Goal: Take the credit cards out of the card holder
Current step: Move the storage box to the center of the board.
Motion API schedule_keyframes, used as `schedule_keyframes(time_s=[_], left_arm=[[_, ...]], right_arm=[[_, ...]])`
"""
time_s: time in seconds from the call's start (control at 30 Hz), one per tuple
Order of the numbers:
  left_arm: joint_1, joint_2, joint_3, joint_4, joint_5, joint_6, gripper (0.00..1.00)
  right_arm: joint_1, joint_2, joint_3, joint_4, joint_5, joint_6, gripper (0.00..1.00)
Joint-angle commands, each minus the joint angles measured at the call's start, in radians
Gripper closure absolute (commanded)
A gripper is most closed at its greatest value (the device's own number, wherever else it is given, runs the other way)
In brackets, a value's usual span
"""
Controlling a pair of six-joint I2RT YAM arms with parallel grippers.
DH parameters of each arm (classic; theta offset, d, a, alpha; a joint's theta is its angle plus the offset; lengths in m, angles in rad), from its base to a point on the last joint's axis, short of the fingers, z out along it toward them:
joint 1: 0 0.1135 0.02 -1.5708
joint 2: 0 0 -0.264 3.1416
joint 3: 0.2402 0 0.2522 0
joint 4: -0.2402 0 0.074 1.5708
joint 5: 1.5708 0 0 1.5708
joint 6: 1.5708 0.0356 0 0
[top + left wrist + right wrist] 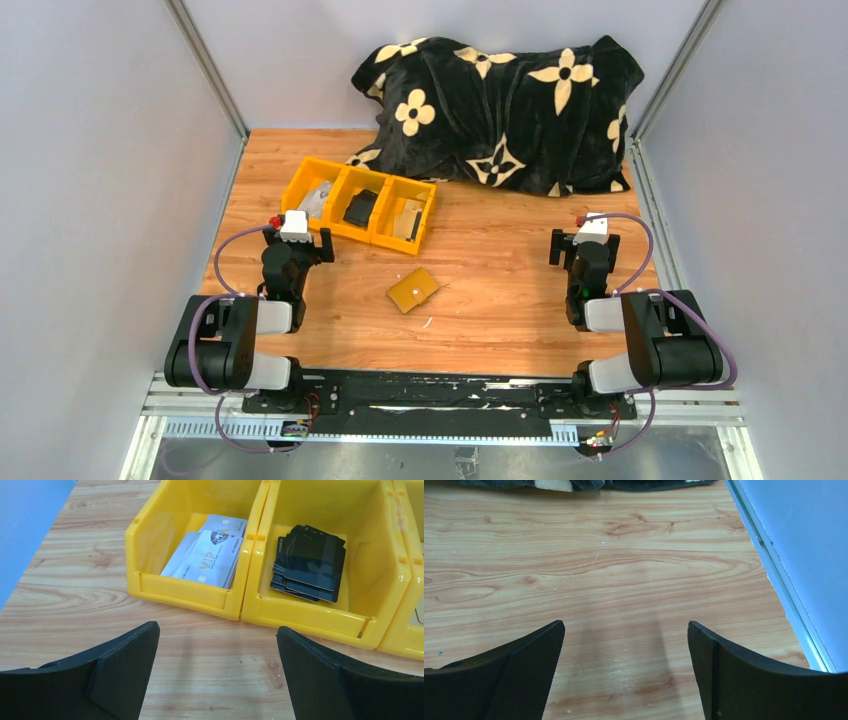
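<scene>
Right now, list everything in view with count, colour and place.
card holder: one, mustard yellow, closed, mid-table between the arms
bin: one, yellow, three compartments, far left part of the table
silver cards: several, silver-grey, bin's left compartment
black stack: one pile, black, bin's middle compartment
tan item: one, tan, bin's right compartment; too small to identify
blanket: one, black with cream flowers, far edge
table: one, light wood
left hand: one, black, open, facing the bin
right hand: one, black, open, over the table by the right wall
</scene>
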Motion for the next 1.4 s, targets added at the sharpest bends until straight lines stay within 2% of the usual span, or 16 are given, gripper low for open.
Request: schedule_keyframes(time_s=[0.0,0.4,0.47,0.5,0.57,0.7,0.77,0.87,0.97,1.03,1.1,1.17,1.27,1.37], left_arm=[[-0.004,-0.002,0.017,0.008,-0.013,0.008,0.0],[-0.004,-0.003,0.015,0.015,0.0,0.013,0.0],[-0.002,-0.043,0.023,-0.034,0.011,0.02,0.0],[0.0,-0.073,0.037,-0.086,0.009,0.017,0.0],[0.005,-0.143,0.092,-0.242,0.015,0.032,0.0],[0.021,-0.251,0.196,-0.54,0.064,0.082,0.0],[0.04,-0.3,0.248,-0.666,0.101,0.074,0.0],[0.077,-0.351,0.364,-0.908,0.166,0.065,0.0],[0.095,-0.357,0.516,-1.173,0.218,0.072,0.0],[0.103,-0.351,0.621,-1.342,0.242,0.095,0.0],[0.109,-0.35,0.691,-1.437,0.239,0.115,0.0],[0.121,-0.357,0.736,-1.502,0.235,0.122,0.0],[0.143,-0.372,0.778,-1.571,0.228,0.119,0.0],[0.156,-0.381,0.807,-1.64,0.221,0.119,0.0]], right_arm=[[-0.012,0.0,-0.007,0.027,0.022,0.008,0.04],[-0.012,-0.001,-0.01,0.042,0.029,0.006,0.04],[-0.003,-0.024,-0.014,0.053,0.05,-0.004,0.04],[0.018,-0.058,-0.004,0.004,0.106,-0.006,0.04],[0.043,-0.167,0.073,-0.228,0.17,0.003,0.04],[0.045,-0.311,0.244,-0.627,0.173,0.136,0.03],[0.045,-0.367,0.326,-0.769,0.143,0.214,0.03],[0.045,-0.402,0.422,-0.853,-0.04,0.297,0.03],[0.043,-0.396,0.475,-0.86,-0.064,0.558,0.03],[0.033,-0.387,0.519,-0.955,-0.148,0.672,0.03],[0.024,-0.359,0.535,-0.96,-0.245,0.645,0.03],[0.001,-0.316,0.565,-1.003,-0.321,0.692,0.03],[-0.002,-0.257,0.611,-1.029,-0.467,0.646,0.03],[0.064,-0.214,0.679,-1.096,-0.426,0.586,0.03]])
